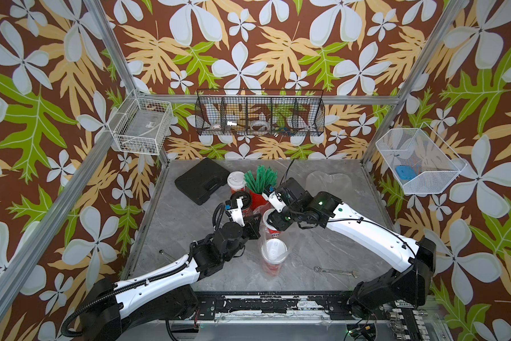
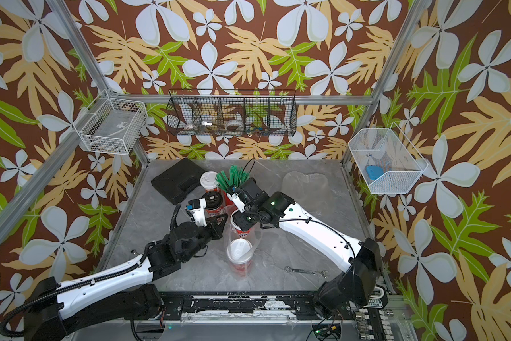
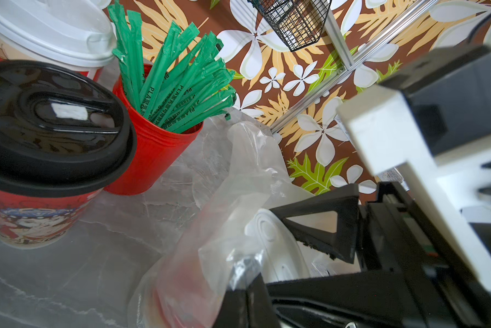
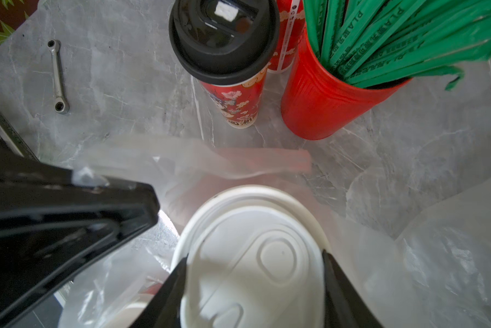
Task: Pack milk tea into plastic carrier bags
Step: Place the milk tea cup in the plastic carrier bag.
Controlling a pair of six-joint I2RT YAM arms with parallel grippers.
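Left gripper (image 1: 256, 224) was pinched tight on the edge of a clear, crinkly plastic carrier bag (image 3: 238, 170), in front of the red straw pot (image 1: 258, 198). Just left of that pot stood the red printed black-lidded cup (image 1: 240, 198), with a white-lidded cup (image 1: 236, 178) behind it. Right gripper (image 4: 252, 261) clamped the gripped cup (image 4: 238, 224), white-lidded, in the bag's mouth before the pot. Farther in front, the bagged cup (image 1: 273, 251) stood upright inside. A second bag (image 1: 328, 180) lay flat to the pot's right.
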